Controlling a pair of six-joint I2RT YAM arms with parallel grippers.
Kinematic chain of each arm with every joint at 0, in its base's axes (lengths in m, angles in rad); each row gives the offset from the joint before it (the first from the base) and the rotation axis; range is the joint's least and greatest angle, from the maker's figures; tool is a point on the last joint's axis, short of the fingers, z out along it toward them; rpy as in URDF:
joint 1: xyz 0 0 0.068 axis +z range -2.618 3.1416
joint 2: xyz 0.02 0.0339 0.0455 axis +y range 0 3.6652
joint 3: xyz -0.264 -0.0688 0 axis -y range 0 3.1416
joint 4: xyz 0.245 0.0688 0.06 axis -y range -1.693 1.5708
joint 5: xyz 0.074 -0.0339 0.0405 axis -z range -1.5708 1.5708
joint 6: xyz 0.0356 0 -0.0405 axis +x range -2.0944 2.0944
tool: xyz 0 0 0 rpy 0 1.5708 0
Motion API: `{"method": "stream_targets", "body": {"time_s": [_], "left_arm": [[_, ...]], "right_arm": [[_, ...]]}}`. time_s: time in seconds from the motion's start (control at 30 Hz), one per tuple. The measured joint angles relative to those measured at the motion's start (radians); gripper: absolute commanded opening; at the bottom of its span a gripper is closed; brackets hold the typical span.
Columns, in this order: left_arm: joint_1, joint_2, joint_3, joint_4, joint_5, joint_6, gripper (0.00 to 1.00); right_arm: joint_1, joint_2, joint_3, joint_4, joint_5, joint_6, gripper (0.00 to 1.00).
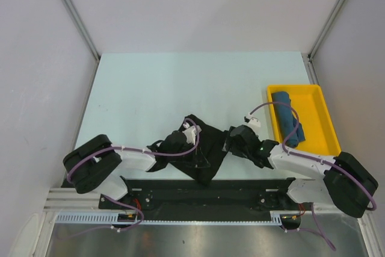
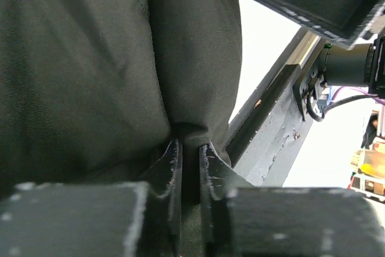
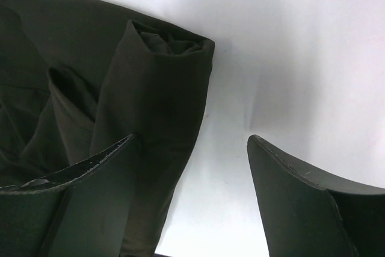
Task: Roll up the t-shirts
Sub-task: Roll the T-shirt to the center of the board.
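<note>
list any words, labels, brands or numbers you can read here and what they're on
None can be read.
The black t-shirt shows plain cloth only, with no print or tag in view.
The teal t-shirt and the yellow tray bear no lettering.
The background clutter at the right edge of the left wrist view is too blurred to tell.

My top camera looks steeply down from above and behind the black base rail of the arms, far enough to hold the whole pale flat table. Both wrist cameras are very near: the left one is almost pressed into the crumpled black cloth t-shirt, and the right one faces down on the same shirt's rolled edge and bare table.
</note>
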Motion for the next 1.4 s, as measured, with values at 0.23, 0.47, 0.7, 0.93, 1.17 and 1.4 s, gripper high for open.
{"method": "stream_targets", "body": {"time_s": [0.23, 0.47, 0.7, 0.93, 1.17, 1.4], "left_arm": [[0.006, -0.007, 0.025, -0.066, 0.002, 0.031, 0.35], [0.009, -0.115, 0.074, -0.256, -0.060, 0.103, 0.47], [-0.027, -0.284, 0.172, -0.493, -0.220, 0.179, 0.54], [-0.197, -0.251, 0.278, -0.634, -0.427, 0.215, 0.57], [-0.343, -0.070, 0.426, -0.750, -0.633, 0.239, 0.59], [-0.402, 0.051, 0.483, -0.805, -0.773, 0.257, 0.46]], "right_arm": [[0.000, 0.090, 0.048, 0.018, -0.010, -0.006, 0.81], [0.000, 0.165, 0.097, 0.023, -0.019, -0.006, 0.82], [0.000, 0.215, 0.139, 0.025, -0.023, -0.008, 0.83], [0.000, 0.252, 0.171, 0.025, -0.027, -0.010, 0.84], [0.000, 0.257, 0.177, 0.024, -0.027, -0.013, 0.84], [-0.016, 0.258, 0.179, 0.026, -0.046, -0.012, 0.84]]}}
